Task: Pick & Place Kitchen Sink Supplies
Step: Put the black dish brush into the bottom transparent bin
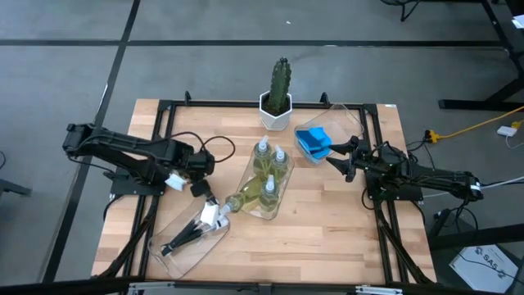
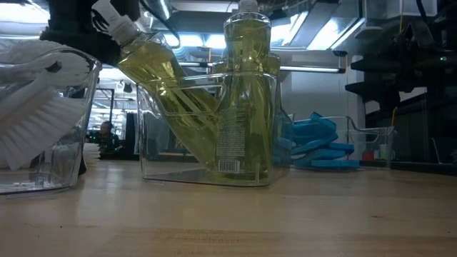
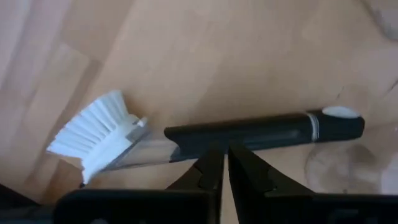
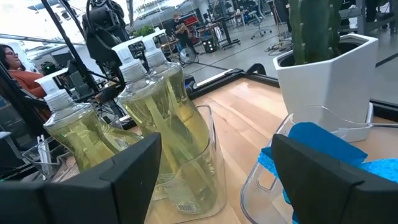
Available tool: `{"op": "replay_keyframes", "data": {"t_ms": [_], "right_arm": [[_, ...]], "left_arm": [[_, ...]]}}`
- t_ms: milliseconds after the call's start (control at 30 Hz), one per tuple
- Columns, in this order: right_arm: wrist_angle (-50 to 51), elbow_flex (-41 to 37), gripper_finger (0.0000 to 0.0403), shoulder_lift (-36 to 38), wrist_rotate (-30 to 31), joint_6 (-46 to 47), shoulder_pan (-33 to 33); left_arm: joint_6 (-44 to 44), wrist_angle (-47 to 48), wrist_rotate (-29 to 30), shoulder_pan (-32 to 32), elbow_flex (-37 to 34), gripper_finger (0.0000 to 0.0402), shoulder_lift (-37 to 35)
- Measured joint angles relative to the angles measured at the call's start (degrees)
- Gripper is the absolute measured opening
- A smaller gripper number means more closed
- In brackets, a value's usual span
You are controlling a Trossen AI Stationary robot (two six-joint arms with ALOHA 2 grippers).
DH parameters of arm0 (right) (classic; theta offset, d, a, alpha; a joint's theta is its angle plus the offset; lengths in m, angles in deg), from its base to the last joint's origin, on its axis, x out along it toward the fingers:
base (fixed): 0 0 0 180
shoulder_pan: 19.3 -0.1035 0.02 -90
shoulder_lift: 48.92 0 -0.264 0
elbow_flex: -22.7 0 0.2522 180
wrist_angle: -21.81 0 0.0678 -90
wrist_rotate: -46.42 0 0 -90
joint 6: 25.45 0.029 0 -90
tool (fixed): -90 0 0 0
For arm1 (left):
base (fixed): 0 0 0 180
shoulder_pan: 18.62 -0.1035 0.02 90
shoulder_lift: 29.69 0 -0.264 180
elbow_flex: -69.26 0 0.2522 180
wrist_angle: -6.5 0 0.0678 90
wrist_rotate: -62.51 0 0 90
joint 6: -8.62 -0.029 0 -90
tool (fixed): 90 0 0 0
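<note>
Several clear bottles of yellow-green liquid (image 1: pixel 266 174) stand in a clear tray in the middle of the table. One bottle (image 1: pixel 241 199) leans out over that tray's rim toward the left arm. A black-handled brush with a white head (image 1: pixel 192 232) lies in a clear tray at the near left. My left gripper (image 1: pixel 205 195) is shut and hovers above that tray, between the brush head and the leaning bottle's cap (image 2: pixel 114 18). Blue sponges (image 1: pixel 313 141) lie stacked in a clear tray at the far right. My right gripper (image 1: pixel 340 156) is open just beside them.
A green cactus in a white pot (image 1: pixel 278 102) stands at the far edge between the bottle tray and the sponge tray (image 4: pixel 267 180). A black frame (image 1: pixel 246 105) runs around the table. Bare wood (image 1: pixel 327 221) lies near the near right corner. A person (image 4: pixel 15 65) sits beyond the table.
</note>
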Motion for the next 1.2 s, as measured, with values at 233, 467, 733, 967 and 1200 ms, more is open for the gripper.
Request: {"op": "replay_keyframes", "data": {"t_ms": [233,467,733,967,1200], "right_arm": [[0.0,0.0,0.03,0.0,0.0,0.0,0.0],[0.0,0.0,0.03,0.0,0.0,0.0,0.0],[0.0,0.0,0.03,0.0,0.0,0.0,0.0],[0.0,0.0,0.03,0.0,0.0,0.0,0.0],[0.0,0.0,0.03,0.0,0.0,0.0,0.0]], "left_arm": [[-17.2,4.3,-1.5,-1.5,0.0,0.0069,1.5],[-36.0,1.7,2.3,-0.1,-3.1,0.0123,1.7],[-42.3,-2.9,9.2,-0.7,-4.2,0.0162,1.3],[-41.3,-2.9,7.6,-3.8,-4.1,0.0197,1.2],[-40.9,3.0,1.8,-6.8,-0.7,0.0209,1.5]]}}
